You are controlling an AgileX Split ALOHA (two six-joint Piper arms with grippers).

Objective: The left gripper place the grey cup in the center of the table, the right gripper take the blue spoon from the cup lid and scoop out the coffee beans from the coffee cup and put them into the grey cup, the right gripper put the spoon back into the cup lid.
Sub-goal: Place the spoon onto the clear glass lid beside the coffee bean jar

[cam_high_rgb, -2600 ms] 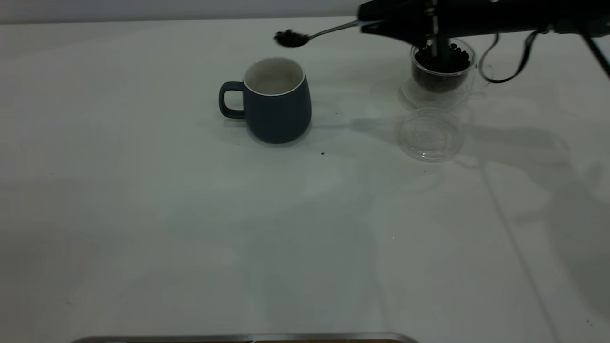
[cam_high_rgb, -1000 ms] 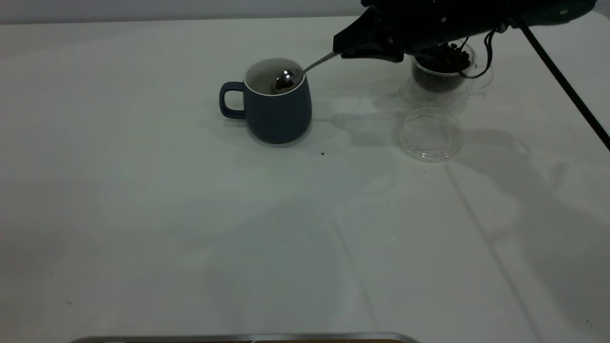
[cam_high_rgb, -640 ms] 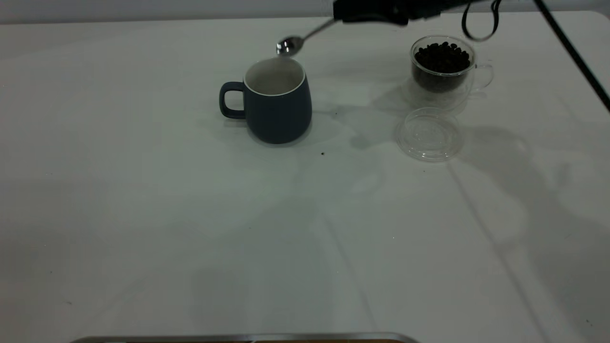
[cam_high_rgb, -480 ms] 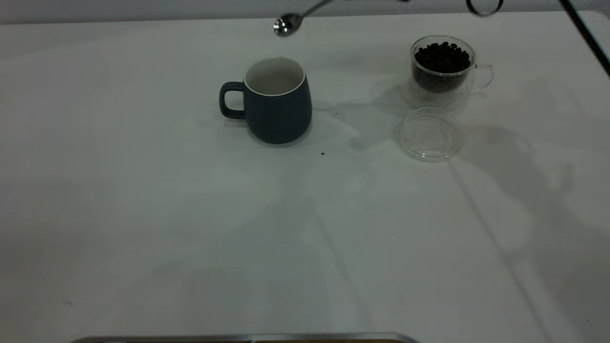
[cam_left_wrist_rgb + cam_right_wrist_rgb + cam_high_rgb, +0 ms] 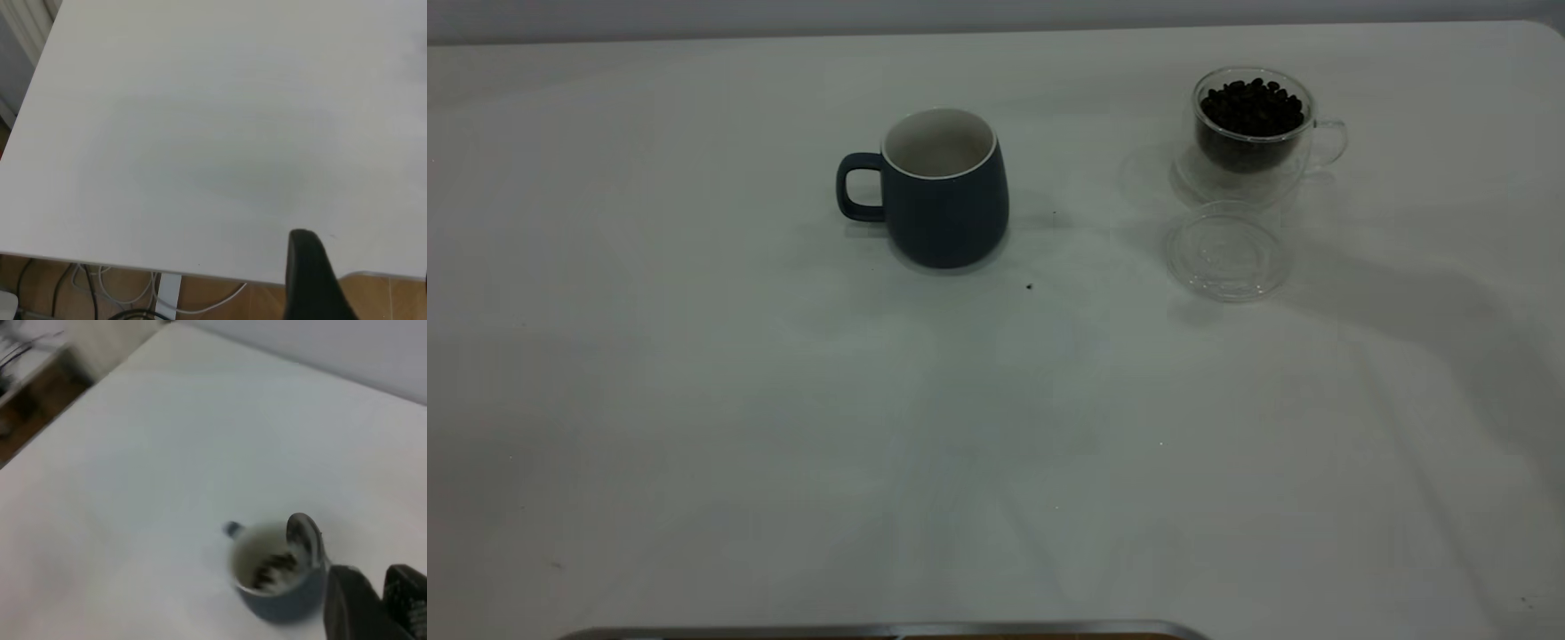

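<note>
Looking down from the right wrist camera, you see the right gripper (image 5: 373, 600) well above the grey cup (image 5: 273, 577), its two black fingers (image 5: 350, 607) closed on the blue spoon (image 5: 305, 537) — only the shiny bowl shows, hanging over the cup's rim. Some coffee beans (image 5: 273, 568) lie dark inside the white interior.

From the exterior camera neither arm shows. You have the grey cup (image 5: 943, 187) upright near the middle of the table (image 5: 783, 427), handle toward the left arm's side. Toward the right arm's side stands the coffee cup (image 5: 1254, 129), filled with coffee beans (image 5: 1252, 102); the cup lid (image 5: 1229, 252) lies just in front of it (with nothing on it).

The left gripper (image 5: 313, 277) hangs over the table's edge — you see one black finger only, but it is open.
</note>
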